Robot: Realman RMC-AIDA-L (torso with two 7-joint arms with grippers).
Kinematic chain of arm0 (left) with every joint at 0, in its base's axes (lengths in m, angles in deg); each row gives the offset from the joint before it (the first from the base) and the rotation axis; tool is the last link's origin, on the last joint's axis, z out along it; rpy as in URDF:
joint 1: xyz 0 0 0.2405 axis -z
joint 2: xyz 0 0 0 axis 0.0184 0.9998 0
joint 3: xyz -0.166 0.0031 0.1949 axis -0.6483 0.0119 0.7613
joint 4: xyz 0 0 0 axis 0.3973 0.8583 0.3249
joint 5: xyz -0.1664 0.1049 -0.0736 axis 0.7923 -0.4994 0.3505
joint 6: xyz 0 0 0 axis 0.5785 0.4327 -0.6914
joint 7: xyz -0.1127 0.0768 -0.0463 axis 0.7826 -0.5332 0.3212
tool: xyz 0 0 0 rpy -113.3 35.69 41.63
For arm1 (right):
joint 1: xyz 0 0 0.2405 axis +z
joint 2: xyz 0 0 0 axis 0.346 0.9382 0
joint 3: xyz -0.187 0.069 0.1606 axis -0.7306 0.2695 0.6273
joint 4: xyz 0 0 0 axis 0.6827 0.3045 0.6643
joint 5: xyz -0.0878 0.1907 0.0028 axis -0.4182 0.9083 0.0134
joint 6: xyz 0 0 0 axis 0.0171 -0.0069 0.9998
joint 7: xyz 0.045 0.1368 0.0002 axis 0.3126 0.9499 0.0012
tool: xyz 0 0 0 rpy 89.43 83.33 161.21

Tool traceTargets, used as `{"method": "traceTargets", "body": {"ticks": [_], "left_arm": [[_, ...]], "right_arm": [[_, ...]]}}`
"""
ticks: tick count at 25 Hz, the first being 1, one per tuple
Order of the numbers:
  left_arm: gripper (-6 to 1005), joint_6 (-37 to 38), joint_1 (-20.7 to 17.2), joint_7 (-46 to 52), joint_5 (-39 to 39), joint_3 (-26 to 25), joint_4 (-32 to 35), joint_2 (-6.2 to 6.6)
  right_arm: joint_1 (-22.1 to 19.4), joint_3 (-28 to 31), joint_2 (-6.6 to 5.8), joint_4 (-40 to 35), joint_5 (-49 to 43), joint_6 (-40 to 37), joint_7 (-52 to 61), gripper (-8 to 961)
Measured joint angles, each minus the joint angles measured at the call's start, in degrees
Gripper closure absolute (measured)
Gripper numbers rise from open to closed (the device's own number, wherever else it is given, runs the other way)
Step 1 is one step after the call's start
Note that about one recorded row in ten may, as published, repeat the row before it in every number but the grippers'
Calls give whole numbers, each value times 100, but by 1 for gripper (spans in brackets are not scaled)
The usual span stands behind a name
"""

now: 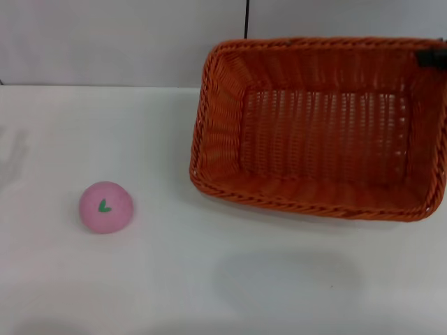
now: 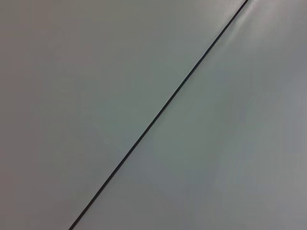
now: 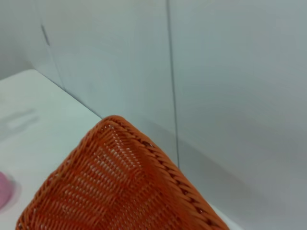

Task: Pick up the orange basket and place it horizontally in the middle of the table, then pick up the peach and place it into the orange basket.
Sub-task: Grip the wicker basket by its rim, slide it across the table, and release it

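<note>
The orange basket (image 1: 222,118) fills the right half of the head view, empty, its long side running left to right. A faint shadow lies on the white table (image 1: 174,279) apart from its front rim, so it seems held off the surface. A dark piece of my right gripper (image 1: 431,56) sits on the basket's far right rim corner. One corner of the basket (image 3: 115,182) shows close in the right wrist view. The pink peach (image 1: 105,206) rests on the table at the left, green leaf mark facing up; a sliver of the peach (image 3: 2,191) shows in the right wrist view. My left gripper is out of view.
A pale wall (image 1: 105,42) with a dark vertical seam (image 1: 246,17) stands just behind the table's far edge, close to the basket's back rim. The left wrist view shows only a plain grey panel with a thin dark seam (image 2: 158,117).
</note>
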Motion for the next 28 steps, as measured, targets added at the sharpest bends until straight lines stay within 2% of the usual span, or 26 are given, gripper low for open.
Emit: {"method": "traceTargets", "body": {"ticks": [7,9,12,13,14,15,17,18,23,28], "left_arm": [[485,39,0,5,-5,-1,7,0],[486,61,24,42,-7,-1,9,0],[488,73,49,59,-9,-1,9,0],[488,80,76,60,-10,-1,9,0],[489,80,76,60,-10,-1,9,0],[489,83,96,62,-10,0,9,0],[490,85,105,64,-11,-1,9,0],[491,85,113,68,-10,0,9,0],[493,104,115,70,-9,-1,8,0],[496,181,121,70,-3,-8,8,0]], "right_arm": [[49,15,-2,-170,320,-77,-440,772],[269,16,-4,347,586,103,-906,772],[358,17,-5,544,591,167,-1031,772],[535,16,-10,974,591,291,-1320,772],[535,16,-10,974,591,291,-1320,773],[707,16,-25,1478,591,476,-1616,773],[774,16,-32,1670,591,573,-1728,773],[906,9,-50,2065,591,777,-1940,773],[1080,-67,-67,2653,515,1060,-2279,774],[1154,-110,-69,2844,295,1112,-2404,775]]}}
